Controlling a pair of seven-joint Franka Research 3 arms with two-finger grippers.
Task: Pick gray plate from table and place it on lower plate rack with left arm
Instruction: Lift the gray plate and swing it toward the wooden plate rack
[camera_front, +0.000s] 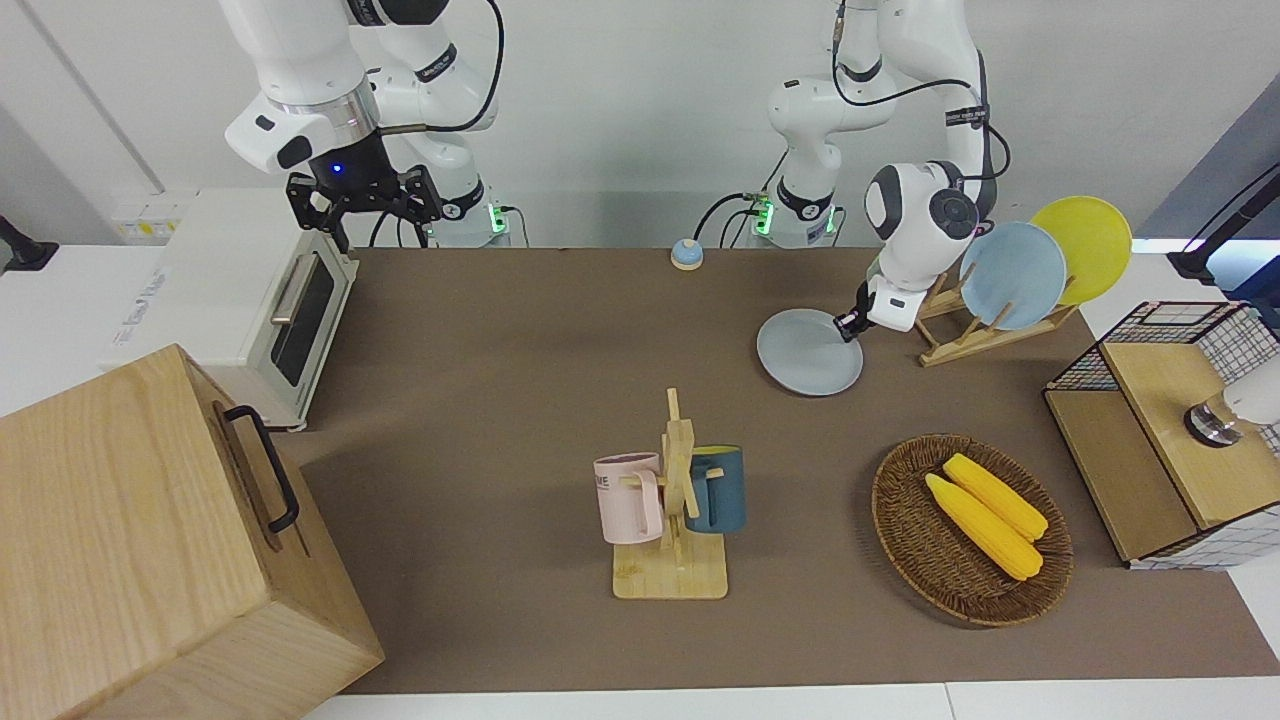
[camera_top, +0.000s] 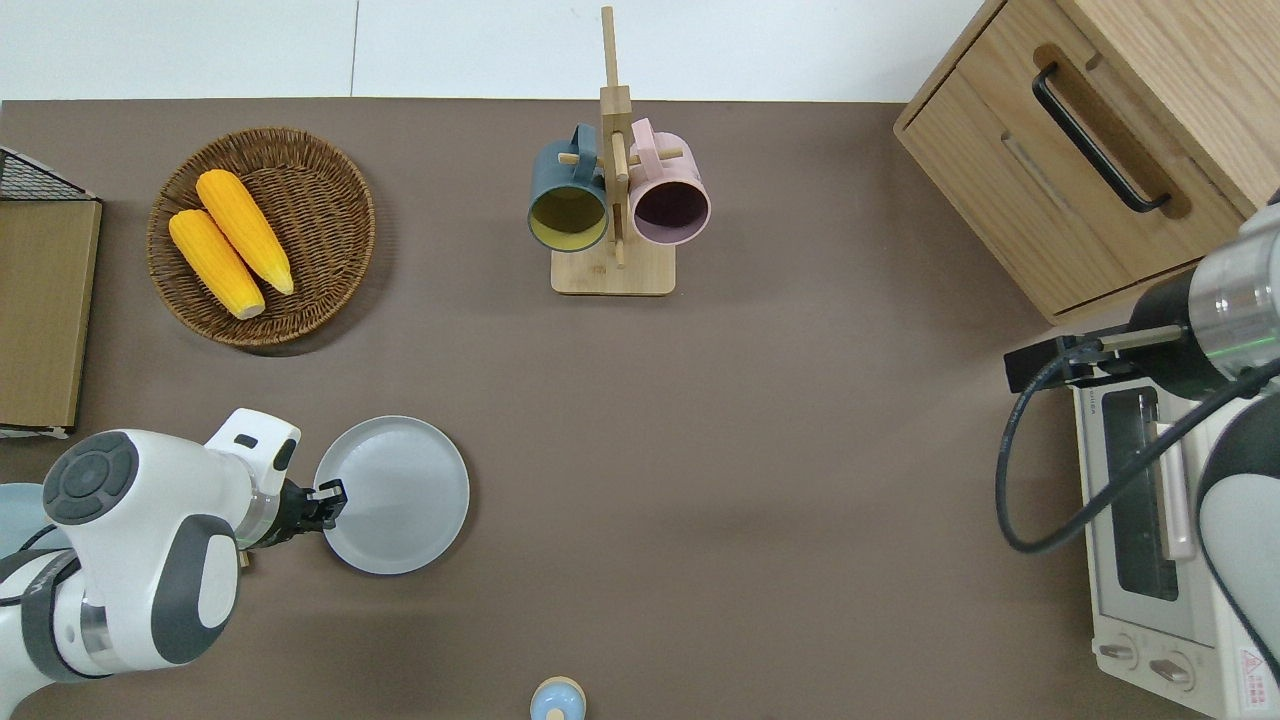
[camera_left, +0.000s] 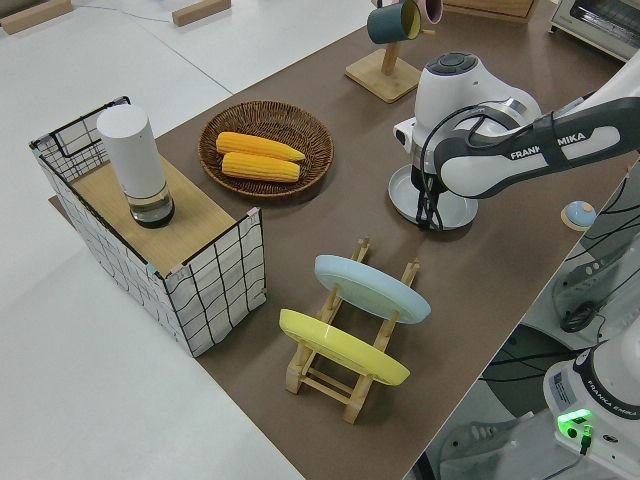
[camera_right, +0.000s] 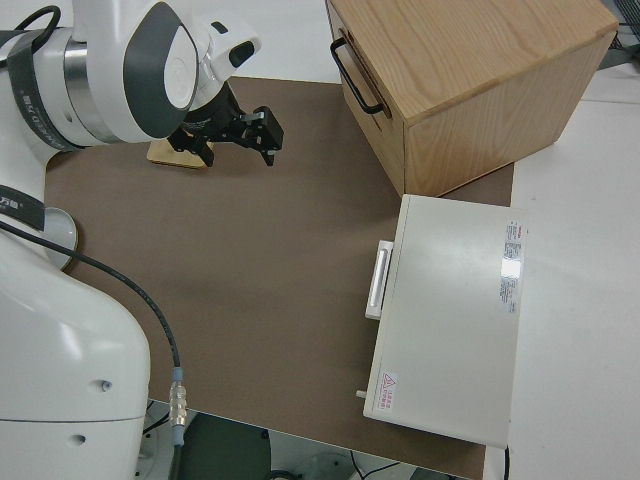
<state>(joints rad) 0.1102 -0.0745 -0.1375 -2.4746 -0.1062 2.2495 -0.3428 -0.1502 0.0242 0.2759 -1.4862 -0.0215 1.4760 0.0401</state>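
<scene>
The gray plate (camera_front: 805, 355) (camera_top: 400, 495) lies on the brown table (camera_front: 540, 360), toward the left arm's end. My left gripper (camera_front: 850, 325) (camera_top: 328, 498) is at the plate's rim on the side toward the rack and is shut on that rim; it also shows in the left side view (camera_left: 430, 212). The plate looks barely raised there. The light-wood plate rack (camera_front: 965, 338) (camera_left: 335, 385) stands beside the plate. It holds a light blue plate (camera_front: 1012, 275) and a yellow plate (camera_front: 1085, 245); its lower slot is bare. My right gripper (camera_front: 365, 200) is open and parked.
A wooden mug stand (camera_front: 675, 500) with a pink and a blue mug stands mid-table. A wicker basket (camera_front: 900, 530) holds two corn cobs. A wire-sided box (camera_front: 1160, 440), a toaster oven (camera_front: 290, 320), a wooden drawer box (camera_front: 150, 540) and a small blue bell (camera_front: 686, 254) stand around the edges.
</scene>
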